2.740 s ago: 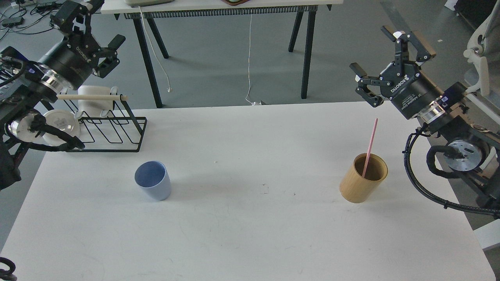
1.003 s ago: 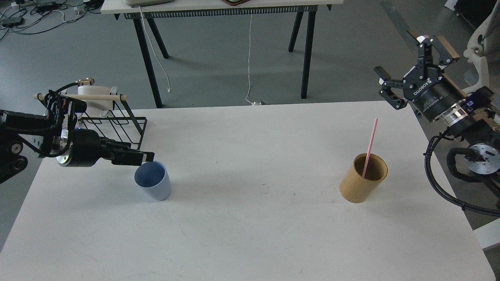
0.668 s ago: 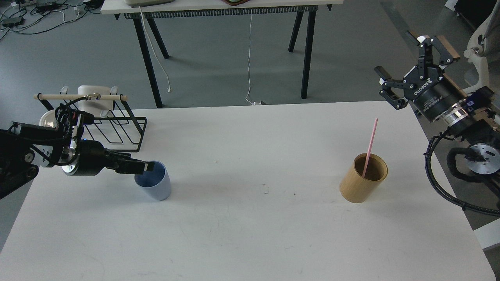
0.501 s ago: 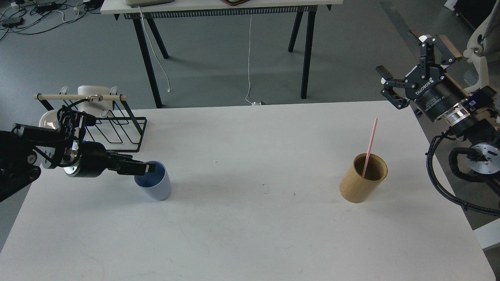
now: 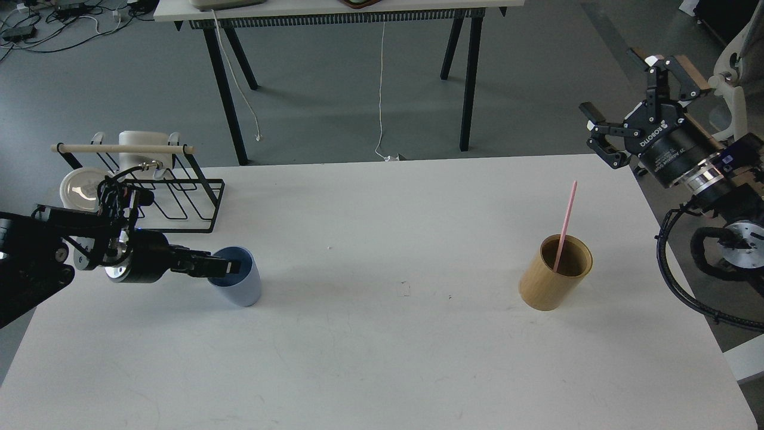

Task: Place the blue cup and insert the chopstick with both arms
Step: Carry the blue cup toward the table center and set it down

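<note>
While the blue cup (image 5: 239,284) stands upright on the white tabletop (image 5: 382,358), the left pincer (image 5: 230,266) reaches over its rim — grip unclear; the pink chopstick (image 5: 564,226) leans in a tan holder (image 5: 552,280), right pincer (image 5: 627,95) spread above.

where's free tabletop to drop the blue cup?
Widest bare stretch: table middle, between the blue cup and the wooden holder with the pink chopstick. The whole near edge of the table is bare too. Crowded: far-left corner, with the wire rack and the left end effector at the cup's rim.
</note>
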Robot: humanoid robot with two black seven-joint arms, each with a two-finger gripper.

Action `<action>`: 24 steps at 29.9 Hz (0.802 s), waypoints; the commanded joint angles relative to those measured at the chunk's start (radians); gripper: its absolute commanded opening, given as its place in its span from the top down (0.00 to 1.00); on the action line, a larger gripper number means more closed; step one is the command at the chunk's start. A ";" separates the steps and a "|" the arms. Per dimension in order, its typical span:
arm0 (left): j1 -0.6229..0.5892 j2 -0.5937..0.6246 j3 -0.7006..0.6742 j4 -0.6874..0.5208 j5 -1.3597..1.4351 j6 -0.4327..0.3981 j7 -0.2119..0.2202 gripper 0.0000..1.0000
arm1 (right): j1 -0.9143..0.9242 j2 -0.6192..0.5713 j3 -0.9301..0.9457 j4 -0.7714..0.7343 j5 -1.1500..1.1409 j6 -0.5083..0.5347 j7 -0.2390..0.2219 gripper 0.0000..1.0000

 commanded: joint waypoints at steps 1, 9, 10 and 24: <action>-0.001 0.000 -0.001 0.000 0.000 0.000 0.000 0.37 | -0.005 0.000 0.000 0.003 0.000 0.000 0.000 0.01; -0.001 0.000 -0.003 0.000 0.003 0.000 0.000 0.65 | -0.017 0.000 0.000 0.005 0.000 0.000 0.000 0.01; -0.001 0.000 -0.003 0.000 0.005 0.000 0.000 0.72 | -0.018 0.000 0.000 0.005 0.000 0.000 0.000 0.01; -0.003 0.014 -0.006 -0.009 0.001 0.000 0.000 0.98 | -0.022 -0.013 0.003 0.005 0.001 0.000 0.000 0.01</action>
